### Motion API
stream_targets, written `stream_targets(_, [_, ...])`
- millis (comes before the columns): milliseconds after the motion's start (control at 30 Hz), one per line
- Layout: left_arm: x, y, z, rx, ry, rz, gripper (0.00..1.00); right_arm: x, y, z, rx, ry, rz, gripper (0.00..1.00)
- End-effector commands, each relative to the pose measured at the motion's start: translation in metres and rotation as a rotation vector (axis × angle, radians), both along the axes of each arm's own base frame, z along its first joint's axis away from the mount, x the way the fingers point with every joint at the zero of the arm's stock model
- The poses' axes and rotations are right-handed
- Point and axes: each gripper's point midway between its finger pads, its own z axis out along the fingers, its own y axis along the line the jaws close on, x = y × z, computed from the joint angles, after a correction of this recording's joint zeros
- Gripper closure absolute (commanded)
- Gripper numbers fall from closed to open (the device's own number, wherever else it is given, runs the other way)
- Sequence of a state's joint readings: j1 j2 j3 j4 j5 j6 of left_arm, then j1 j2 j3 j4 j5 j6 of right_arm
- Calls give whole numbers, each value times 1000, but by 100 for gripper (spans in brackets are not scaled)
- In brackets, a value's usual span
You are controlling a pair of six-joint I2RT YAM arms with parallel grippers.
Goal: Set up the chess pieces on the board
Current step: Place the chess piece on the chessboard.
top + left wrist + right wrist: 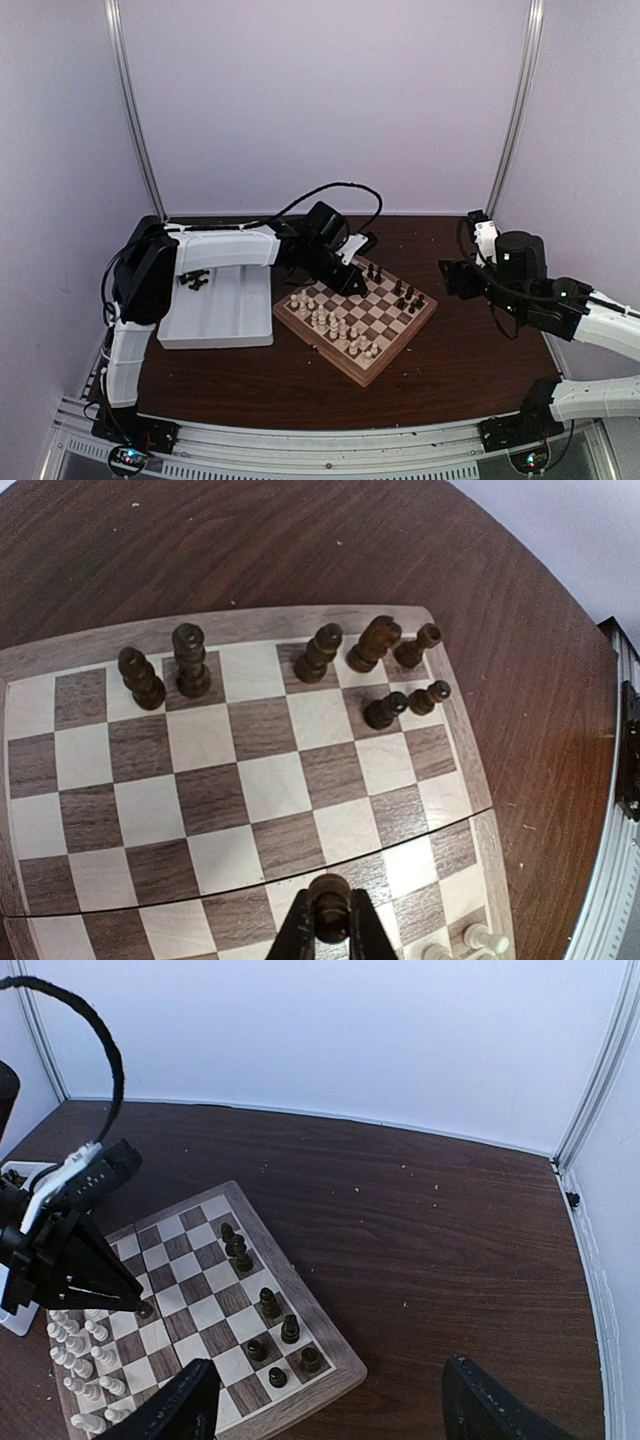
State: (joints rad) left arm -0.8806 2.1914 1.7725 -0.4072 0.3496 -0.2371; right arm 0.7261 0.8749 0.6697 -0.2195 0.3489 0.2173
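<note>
Our left gripper (330,936) is pinched on a dark piece (330,905), held upright over the inner squares of the board (250,622). The other dark pieces (320,652) stand along the far edge, straight ahead of the fingers, in two clusters with bare squares between them. We judge that gap is the target: forward, then down. The right gripper (325,1415) hangs spread wide, off the board's right side. The left arm is nearer.

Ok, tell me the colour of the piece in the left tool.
Dark brown, almost black: the piece shows best in the left wrist view.
</note>
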Motion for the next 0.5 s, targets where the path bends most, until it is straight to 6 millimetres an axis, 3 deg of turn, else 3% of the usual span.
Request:
stream_targets(0, [5,-6,-12,48,-20,-8,100,-1,-9,7,33,-34,-28,20])
stream_targets(467, [13,-16,-44,173,-80,-32,100,-9,-15,8,48,-67,-3,19])
